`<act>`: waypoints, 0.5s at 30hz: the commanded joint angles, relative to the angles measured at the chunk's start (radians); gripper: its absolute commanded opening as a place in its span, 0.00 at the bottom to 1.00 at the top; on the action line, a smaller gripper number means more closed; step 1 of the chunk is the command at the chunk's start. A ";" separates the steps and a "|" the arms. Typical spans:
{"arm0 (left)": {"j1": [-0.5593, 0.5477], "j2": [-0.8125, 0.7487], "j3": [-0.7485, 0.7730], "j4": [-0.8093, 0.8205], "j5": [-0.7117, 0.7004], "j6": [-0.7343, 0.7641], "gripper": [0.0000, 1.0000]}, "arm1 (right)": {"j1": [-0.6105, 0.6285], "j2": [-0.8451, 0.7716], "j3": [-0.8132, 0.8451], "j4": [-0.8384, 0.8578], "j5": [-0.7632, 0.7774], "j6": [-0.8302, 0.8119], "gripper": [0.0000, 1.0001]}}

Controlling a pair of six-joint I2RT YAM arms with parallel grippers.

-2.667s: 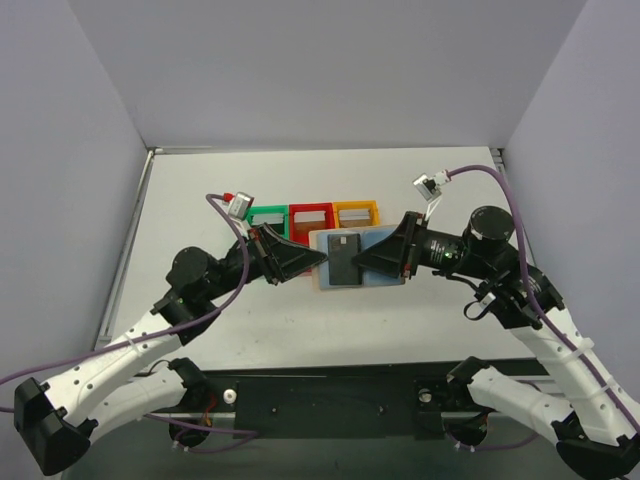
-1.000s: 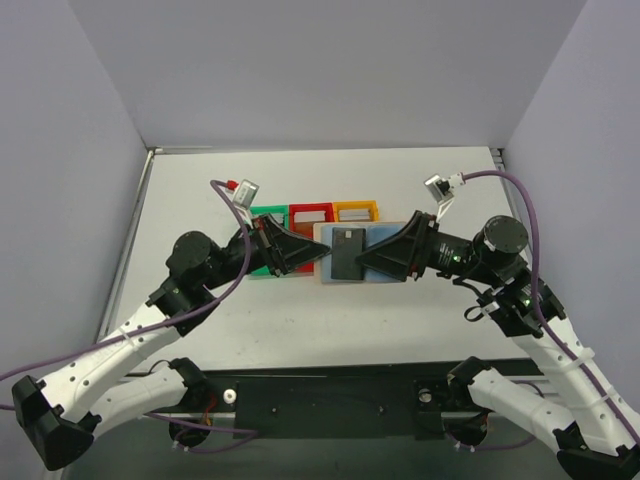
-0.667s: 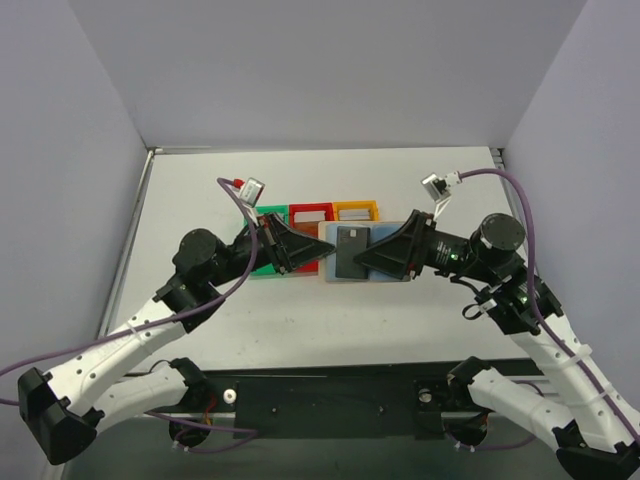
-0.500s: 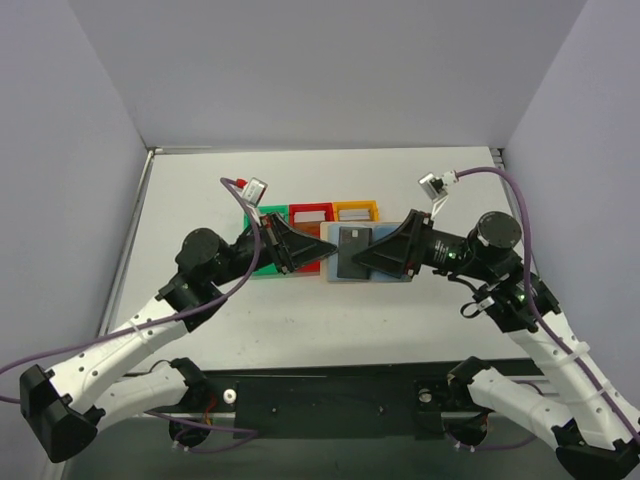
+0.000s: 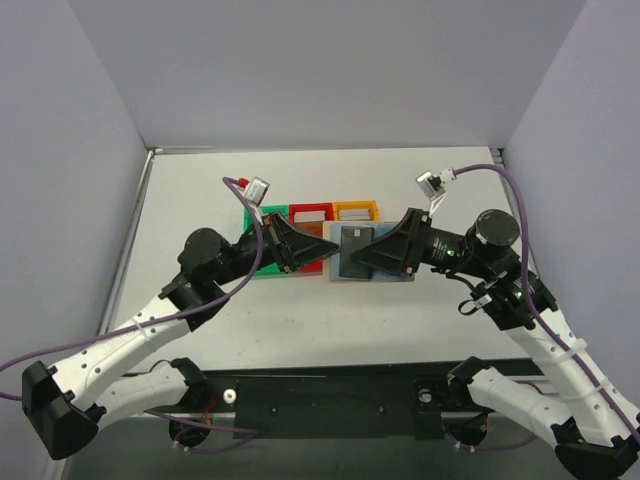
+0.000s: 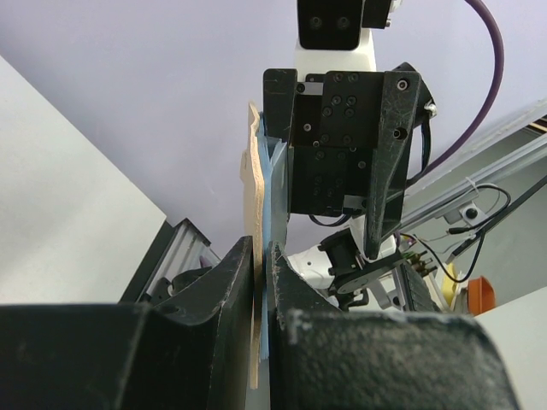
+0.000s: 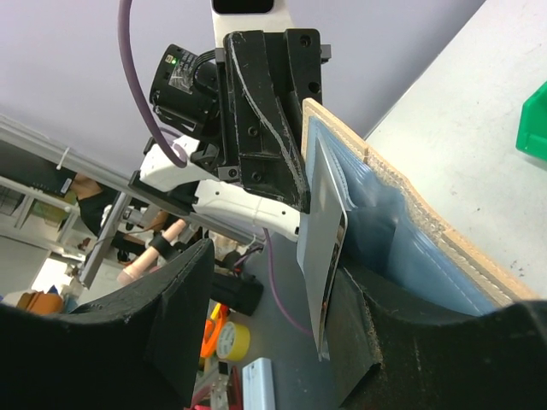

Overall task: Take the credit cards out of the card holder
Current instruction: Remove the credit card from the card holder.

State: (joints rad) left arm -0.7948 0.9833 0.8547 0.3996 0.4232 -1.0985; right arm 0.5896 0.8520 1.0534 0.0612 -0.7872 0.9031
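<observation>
The card holder, tan outside with light blue pockets, is held open above the table between both arms. My left gripper is shut on its left edge; the left wrist view shows the tan cover and blue panel pinched between my fingers. A dark grey card sticks out of the blue pockets. In the right wrist view that card lies against one finger of my right gripper, whose jaws stand partly open around it. The holder's blue pockets and tan rim sit behind the card.
A green bin, a red bin and an orange bin stand in a row just behind the holder, the green one partly hidden by my left arm. Grey walls close in the table on three sides.
The left arm has reached forward and to the right, and the holder with the left gripper has shifted slightly right and away. The left gripper's hold on the holder is unchanged.
</observation>
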 commanded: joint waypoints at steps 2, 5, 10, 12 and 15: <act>-0.012 -0.023 0.006 0.055 -0.009 0.003 0.00 | -0.001 0.001 0.020 0.091 -0.038 0.023 0.47; -0.012 -0.046 0.003 0.031 -0.020 0.020 0.00 | -0.001 -0.004 0.022 0.091 -0.038 0.025 0.46; -0.004 -0.063 -0.008 0.018 -0.024 0.025 0.00 | -0.002 -0.010 0.020 0.092 -0.040 0.030 0.47; -0.001 -0.067 -0.011 0.015 -0.024 0.025 0.00 | -0.005 -0.010 0.020 0.094 -0.041 0.033 0.47; 0.002 -0.071 -0.011 0.012 -0.021 0.025 0.00 | -0.008 -0.013 0.019 0.094 -0.041 0.034 0.46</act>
State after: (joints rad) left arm -0.7967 0.9394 0.8417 0.3809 0.4122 -1.0874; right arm 0.5896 0.8516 1.0534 0.0799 -0.8036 0.9264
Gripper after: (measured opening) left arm 0.177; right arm 0.465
